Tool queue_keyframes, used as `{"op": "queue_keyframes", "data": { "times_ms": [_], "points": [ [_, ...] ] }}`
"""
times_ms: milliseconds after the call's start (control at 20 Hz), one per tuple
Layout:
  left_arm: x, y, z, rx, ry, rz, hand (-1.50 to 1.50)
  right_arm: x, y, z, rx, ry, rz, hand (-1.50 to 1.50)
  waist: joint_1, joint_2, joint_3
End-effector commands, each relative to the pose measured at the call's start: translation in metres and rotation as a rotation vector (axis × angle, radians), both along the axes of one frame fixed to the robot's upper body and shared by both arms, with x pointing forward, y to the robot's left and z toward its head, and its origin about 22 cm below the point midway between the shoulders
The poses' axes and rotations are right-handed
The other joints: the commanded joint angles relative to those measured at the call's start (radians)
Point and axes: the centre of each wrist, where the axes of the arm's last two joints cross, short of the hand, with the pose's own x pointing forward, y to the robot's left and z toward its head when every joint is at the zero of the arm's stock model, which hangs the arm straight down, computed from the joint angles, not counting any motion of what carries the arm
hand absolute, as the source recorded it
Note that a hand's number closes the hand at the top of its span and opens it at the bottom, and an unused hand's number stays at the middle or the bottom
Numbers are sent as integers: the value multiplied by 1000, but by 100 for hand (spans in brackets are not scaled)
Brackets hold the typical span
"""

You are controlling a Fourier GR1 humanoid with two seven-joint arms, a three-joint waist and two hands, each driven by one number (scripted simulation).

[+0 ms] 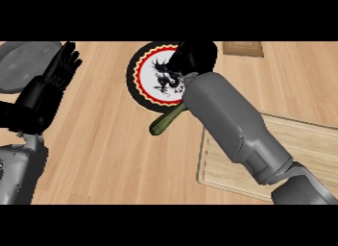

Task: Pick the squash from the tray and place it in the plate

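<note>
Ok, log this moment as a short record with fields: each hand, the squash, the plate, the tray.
left hand: open, fingers straight, resting at the view's left, beside a grey round object
right hand: over the plate, fingers' state unclear
squash: green, tilted, one end sticking out from under the right forearm past the plate's lower rim; not lying flat in the plate yet
plate: round, red and yellow rim, dark dragon figure
tray: wooden, at the right, partly hidden by the forearm
</note>
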Motion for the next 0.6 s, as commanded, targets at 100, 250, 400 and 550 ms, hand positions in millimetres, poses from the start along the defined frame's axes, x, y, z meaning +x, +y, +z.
{"op": "queue_keyframes", "data": {
  "times_ms": [100, 250, 400, 550],
  "points": [
    [6, 4, 12, 5, -11, -8, 0, 6, -15, -23, 125, 5, -68, -150, 22, 6, 1],
    [4, -13, -12, 16, -20, -30, 0, 6, -18, -26, 172, -34, -23, -150, 25, 14, 1],
    [11, -18, 7, 7, -13, -34, 0, 11, -13, -7, 240, -128, -13, -150, 32, 14, 2],
    [14, -5, 14, 6, -23, -23, 0, 12, -12, 1, 302, -255, -40, -150, 18, 9, 2]
  ]
}}
